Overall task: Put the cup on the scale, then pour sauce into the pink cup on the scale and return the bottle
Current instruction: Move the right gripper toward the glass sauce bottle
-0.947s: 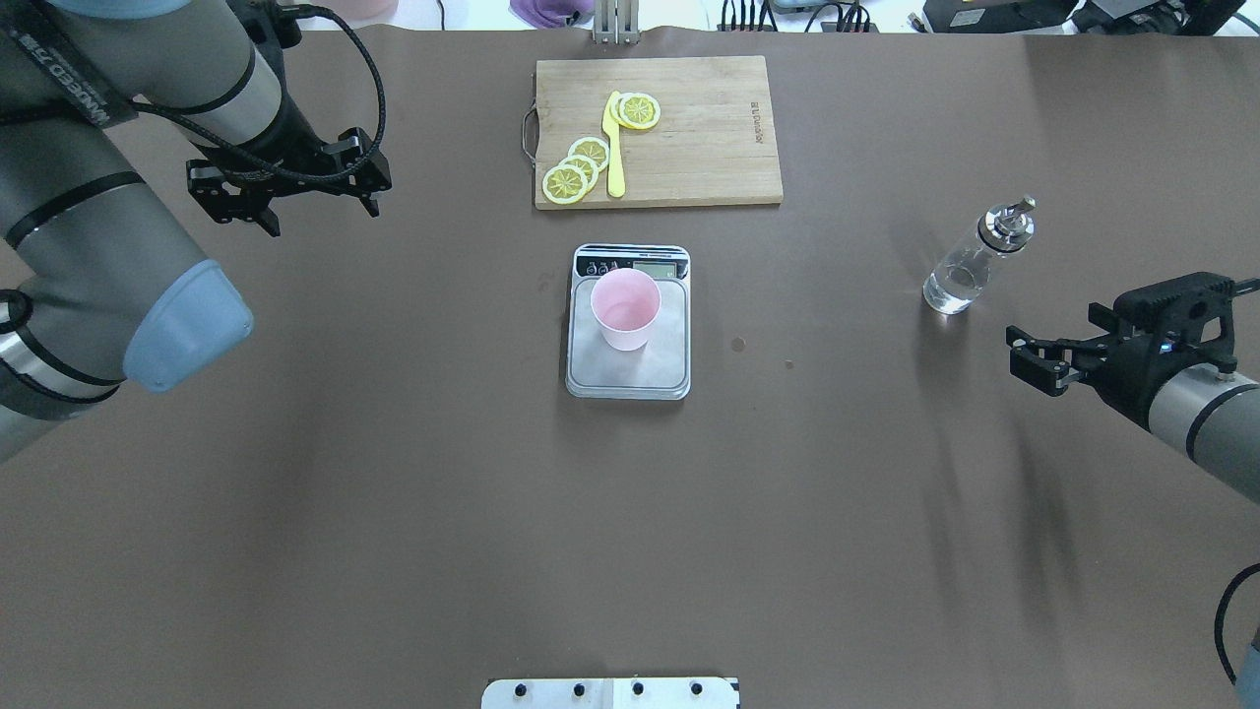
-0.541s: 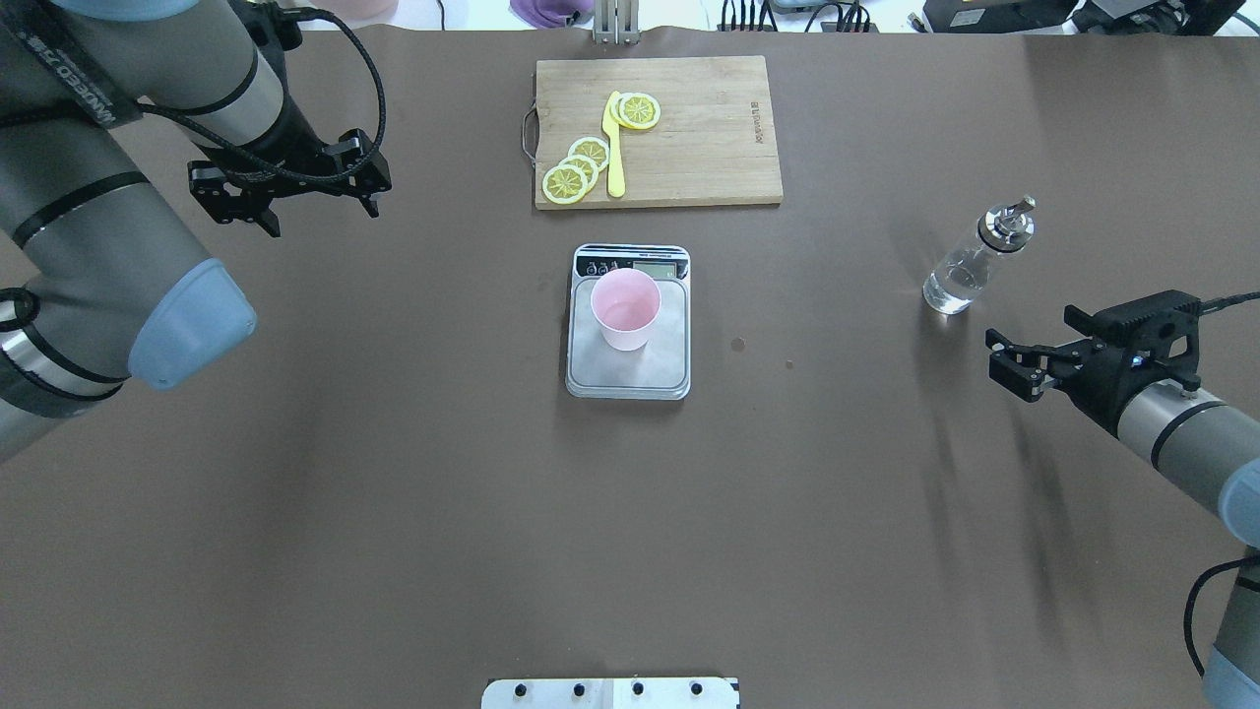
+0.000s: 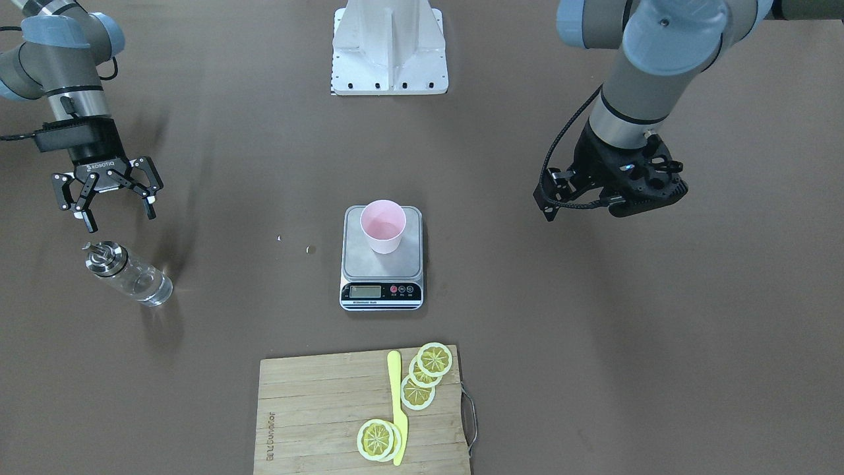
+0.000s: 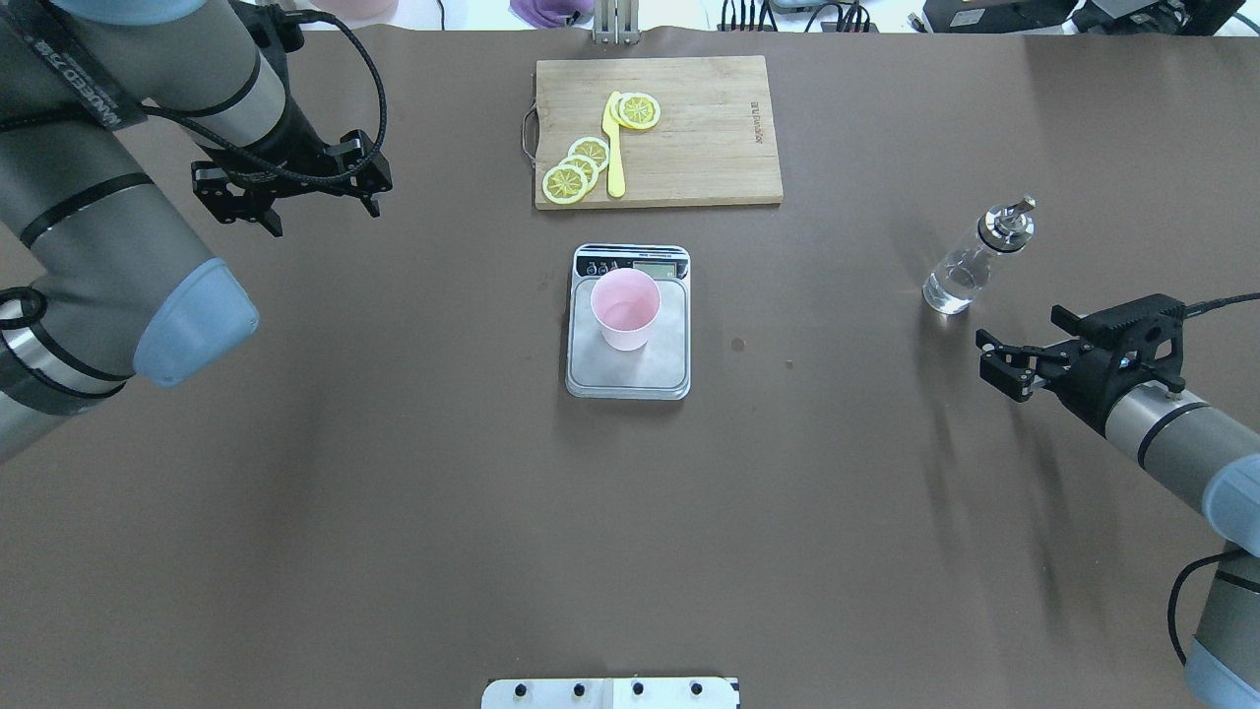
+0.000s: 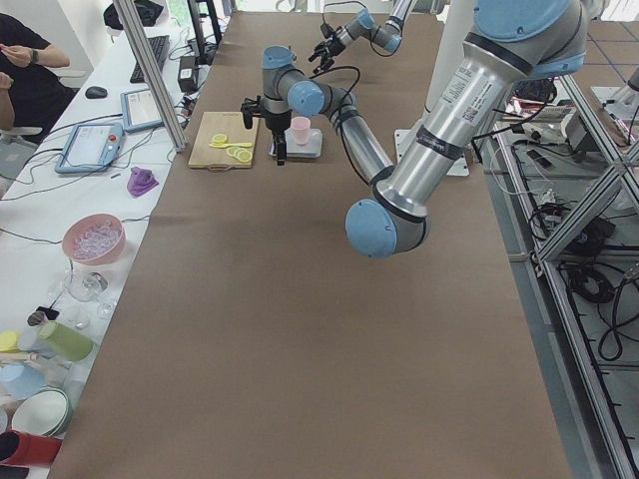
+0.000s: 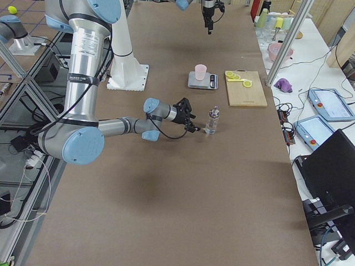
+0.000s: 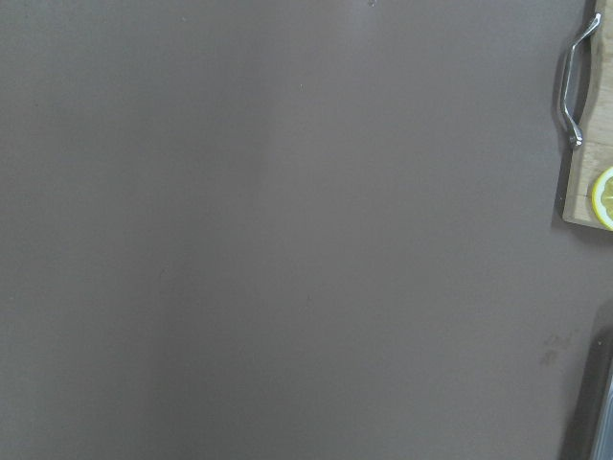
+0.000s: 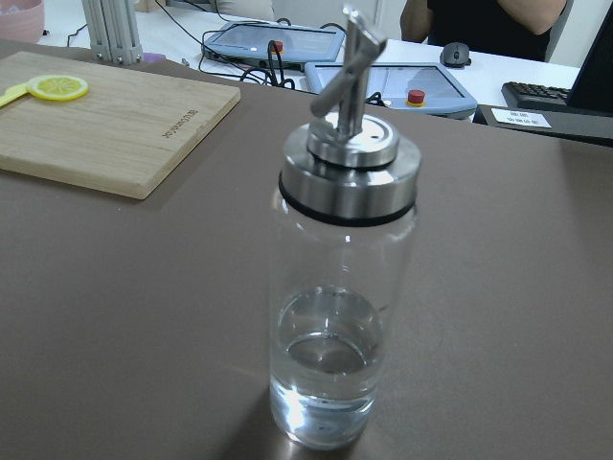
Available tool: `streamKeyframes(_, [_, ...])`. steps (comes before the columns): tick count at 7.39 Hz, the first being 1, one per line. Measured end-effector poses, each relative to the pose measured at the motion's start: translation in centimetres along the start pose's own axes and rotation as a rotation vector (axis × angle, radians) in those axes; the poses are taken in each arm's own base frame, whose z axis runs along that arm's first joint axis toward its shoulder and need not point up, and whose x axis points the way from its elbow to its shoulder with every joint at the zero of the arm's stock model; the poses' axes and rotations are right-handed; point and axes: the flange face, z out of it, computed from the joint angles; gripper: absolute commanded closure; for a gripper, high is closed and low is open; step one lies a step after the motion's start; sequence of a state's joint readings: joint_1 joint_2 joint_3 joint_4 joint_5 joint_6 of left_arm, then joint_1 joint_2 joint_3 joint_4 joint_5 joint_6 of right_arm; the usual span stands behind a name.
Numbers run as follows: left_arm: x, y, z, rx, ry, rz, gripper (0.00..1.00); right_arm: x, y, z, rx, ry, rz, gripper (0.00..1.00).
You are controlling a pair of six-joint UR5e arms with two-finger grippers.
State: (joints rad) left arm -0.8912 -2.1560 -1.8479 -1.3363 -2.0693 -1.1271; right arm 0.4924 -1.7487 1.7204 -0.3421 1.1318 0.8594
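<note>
The pink cup (image 4: 624, 308) stands upright on the scale (image 4: 630, 379) at mid-table; both show in the front-facing view, cup (image 3: 383, 225) on scale (image 3: 379, 293). The glass bottle (image 4: 965, 266) with its metal spout stands upright on the table at the right, with clear sauce (image 8: 326, 374) low inside it. My right gripper (image 4: 994, 359) is open and empty, a short way from the bottle on the robot's side, its camera facing the bottle (image 8: 345, 287). My left gripper (image 4: 320, 212) is open and empty above the table at the far left, well apart from the scale.
A wooden cutting board (image 4: 689, 128) with lemon slices (image 4: 576, 167) and a yellow knife (image 4: 614, 148) lies beyond the scale. Its metal handle (image 7: 573, 91) shows in the left wrist view. The robot's base plate (image 4: 610, 692) sits at the near edge.
My right gripper has moved left, closer to the bottle, still open. The left arm has barely shifted. Cup, scale and bottle have not moved.
</note>
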Motion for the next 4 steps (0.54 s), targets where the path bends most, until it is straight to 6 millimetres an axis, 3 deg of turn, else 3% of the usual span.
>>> streamKeyframes(4, [0.0, -0.1, 0.3, 0.000, 0.002, 0.002, 0.01, -0.2, 0.1, 1.9, 0.013, 0.015, -0.049, 0.01])
